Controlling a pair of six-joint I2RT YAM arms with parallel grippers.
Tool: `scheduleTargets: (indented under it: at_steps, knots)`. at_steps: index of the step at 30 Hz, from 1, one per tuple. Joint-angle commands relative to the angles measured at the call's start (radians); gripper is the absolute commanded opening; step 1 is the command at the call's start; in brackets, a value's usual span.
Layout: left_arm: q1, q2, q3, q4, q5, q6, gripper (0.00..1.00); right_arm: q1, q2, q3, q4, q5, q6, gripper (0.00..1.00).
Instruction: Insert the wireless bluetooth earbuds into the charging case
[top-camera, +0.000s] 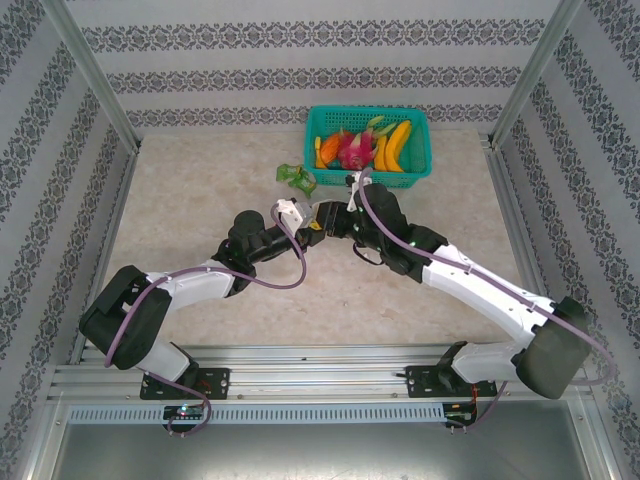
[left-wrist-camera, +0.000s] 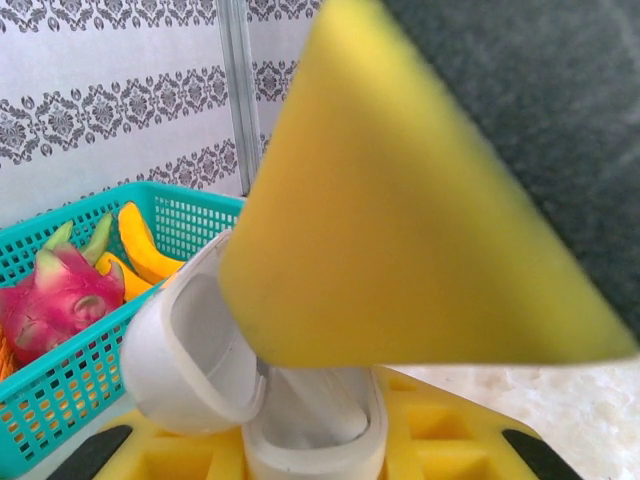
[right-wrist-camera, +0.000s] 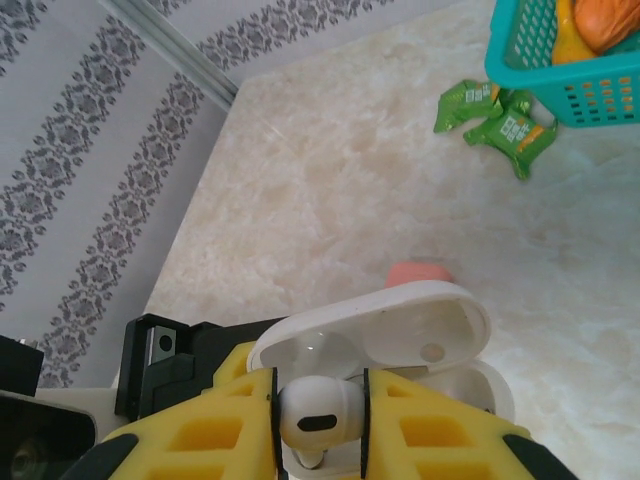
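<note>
**White earbud held at the open charging case**

The left hand (left-wrist-camera: 330, 400) is clenched on the white charging case (right-wrist-camera: 400, 330), whose lid stands open. The right hand (right-wrist-camera: 318, 430) grasps 1 white earbud (right-wrist-camera: 318, 405) between its fingers, right at the case's open mouth. A salmon-pink piece (right-wrist-camera: 420, 272) lies on the tabletop (right-wrist-camera: 330, 180) just behind the case. Green packets (right-wrist-camera: 500, 115) and a teal fruit basket (right-wrist-camera: 560, 85) sit farther beyond the case.

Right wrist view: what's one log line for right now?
right pincer: gripping white earbud | left pincer: holding open charging case | earbud: at case opening
</note>
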Motion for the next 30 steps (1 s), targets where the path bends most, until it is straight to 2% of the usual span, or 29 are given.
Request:
scheduleTargets:
  at_steps: [1, 17, 30]
  knots:
    - [-0.01, -0.03, 0.018, 0.085, -0.001, -0.019, 0.0, 0.01, -0.028, -0.034, 0.082, 0.062, 0.016, 0.24]
    - [-0.01, -0.019, 0.025, 0.112, 0.003, -0.045, 0.0, 0.053, -0.026, -0.135, 0.257, 0.12, -0.002, 0.24]
    - [-0.01, -0.016, 0.027, 0.119, 0.0, -0.044, 0.0, 0.069, -0.005, -0.124, 0.247, 0.097, -0.018, 0.23]
